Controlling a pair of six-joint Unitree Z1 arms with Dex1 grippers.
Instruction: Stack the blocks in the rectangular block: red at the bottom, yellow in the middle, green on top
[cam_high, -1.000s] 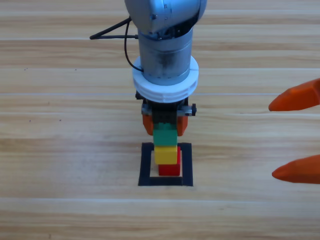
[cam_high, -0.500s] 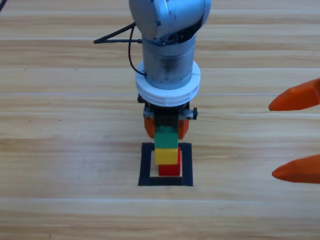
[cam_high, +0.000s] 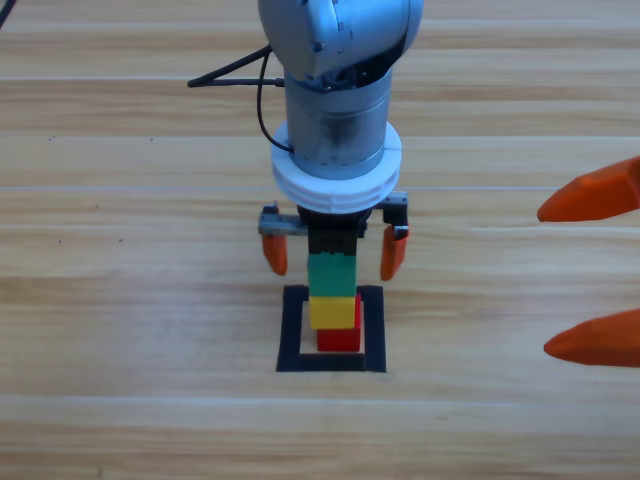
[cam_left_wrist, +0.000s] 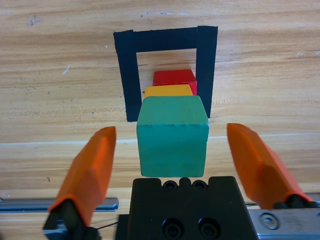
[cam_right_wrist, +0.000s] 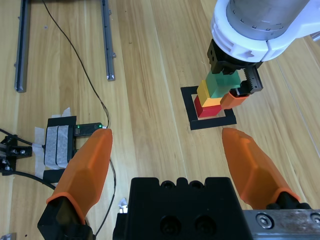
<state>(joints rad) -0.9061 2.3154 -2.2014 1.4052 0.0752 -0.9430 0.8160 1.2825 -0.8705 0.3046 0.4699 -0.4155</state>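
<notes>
High view: left tool (cam_high: 334, 252) now spread wide, clear of green (cam_high: 331, 273), earlier pinching it.

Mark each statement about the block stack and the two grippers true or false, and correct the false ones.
1. The green cube tops the stack. True.
2. The left gripper is clamped on the green cube. False: its jaws stand open, clear of both sides.
3. The red cube sits inside the black tape outline. True.
4. The yellow cube lies under the red. False: it rests on the red.
5. The right gripper waits open at the right edge. True.
</notes>
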